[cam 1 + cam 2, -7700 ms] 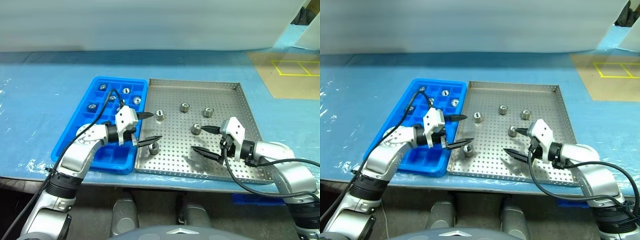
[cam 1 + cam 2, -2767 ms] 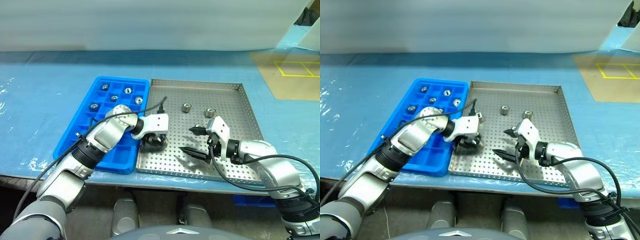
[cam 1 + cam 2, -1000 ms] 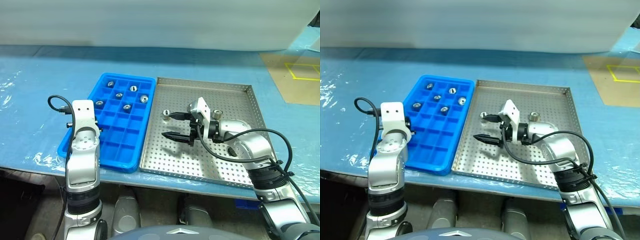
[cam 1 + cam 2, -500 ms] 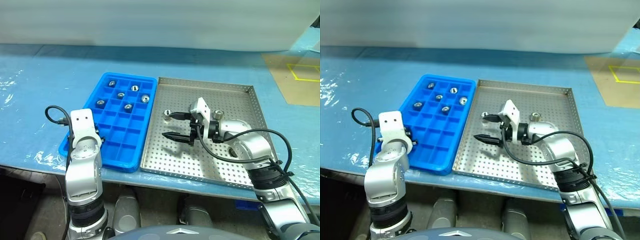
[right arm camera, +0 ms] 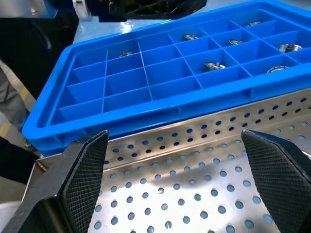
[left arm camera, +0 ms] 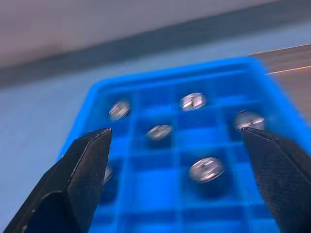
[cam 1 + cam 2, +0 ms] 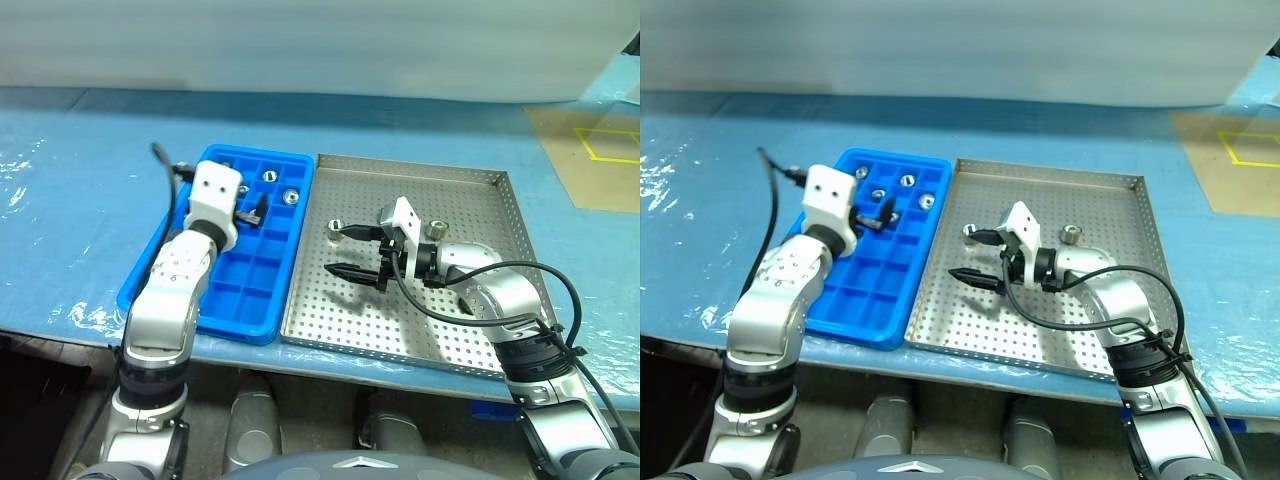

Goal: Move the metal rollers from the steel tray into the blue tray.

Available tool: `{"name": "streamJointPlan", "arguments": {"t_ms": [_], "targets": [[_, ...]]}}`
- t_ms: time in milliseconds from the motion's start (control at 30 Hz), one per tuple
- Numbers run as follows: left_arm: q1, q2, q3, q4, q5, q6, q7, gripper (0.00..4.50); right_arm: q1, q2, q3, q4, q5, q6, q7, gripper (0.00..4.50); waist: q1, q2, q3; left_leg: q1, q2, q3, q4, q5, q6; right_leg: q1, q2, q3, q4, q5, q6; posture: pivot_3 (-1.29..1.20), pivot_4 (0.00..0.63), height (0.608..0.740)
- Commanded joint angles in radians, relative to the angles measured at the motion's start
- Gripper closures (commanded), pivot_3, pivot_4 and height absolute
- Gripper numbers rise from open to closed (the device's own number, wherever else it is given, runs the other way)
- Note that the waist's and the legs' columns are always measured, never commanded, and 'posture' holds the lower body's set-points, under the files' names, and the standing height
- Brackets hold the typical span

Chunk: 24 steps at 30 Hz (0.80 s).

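The blue tray [image 7: 238,292] lies left of the steel tray [image 7: 400,320], long sides touching. Several metal rollers sit in its far compartments, such as one roller [image 6: 206,168] and another [image 6: 193,101]. My left gripper [image 7: 256,208] hovers open over those compartments with nothing between its fingers [image 6: 87,160]. At least three rollers remain in the steel tray: one [image 7: 335,226] beside the upper fingertip of my right gripper, one mostly hidden behind that gripper, and one [image 7: 436,230] behind its wrist. My right gripper [image 7: 338,250] stands open and empty low over the perforated floor, pointing toward the blue tray.
Both trays rest on a table under blue plastic sheeting [image 7: 80,230], whose front edge runs just below them. A tan board with yellow lines [image 7: 590,150] lies at the back right. The left arm's black cable [image 7: 165,160] loops over the tray's left rim.
My left arm has swung up and to the right, from beside the blue tray's near left corner to above its far compartments. The right arm has stayed still.
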Motion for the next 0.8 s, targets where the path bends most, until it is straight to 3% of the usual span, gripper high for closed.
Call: {"name": "streamJointPlan", "arguments": {"t_ms": [33, 267, 600, 800], "targets": [[-0.069, 0.043, -0.024, 0.091, -0.060, -0.136, -0.131, 0.02, 0.010, -0.001, -0.036, -0.051, 0.024, -0.002, -0.018, 0.00, -0.003, 0.000, 0.000, 0.001, 0.000, 0.000, 0.000, 0.000, 0.000, 0.000, 0.000, 0.001, 0.000, 0.000, 0.000, 0.14, 0.150, 0.740], [-0.257, 0.147, -0.129, 0.440, -0.077, -0.313, -0.393, 0.02, 0.046, 0.000, -0.074, -0.106, 0.057, 0.041, -0.069, 0.00, -0.006, 0.000, 0.000, 0.002, 0.000, 0.001, -0.001, 0.003, -0.005, 0.000, 0.003, 0.003, 0.002, 0.001, 0.000, 0.08, 0.150, 0.740], [-0.533, 0.064, -0.201, 1.003, -0.050, -0.539, -0.585, 0.02, 0.072, -0.003, -0.081, -0.146, 0.076, 0.071, -0.104, 0.00, -0.005, 0.000, 0.000, 0.003, -0.001, 0.001, 0.000, 0.003, -0.005, 0.001, 0.003, 0.005, 0.003, 0.002, 0.001, 0.05, 0.150, 0.740], [-0.618, 0.022, -0.213, 1.167, -0.042, -0.610, -0.699, 0.02, 0.083, -0.009, -0.085, -0.167, 0.088, 0.092, -0.117, 0.00, -0.006, 0.000, 0.000, 0.003, -0.001, 0.001, 0.000, 0.003, -0.005, 0.001, 0.003, 0.006, 0.003, 0.002, 0.002, 0.03, 0.150, 0.740]]}}
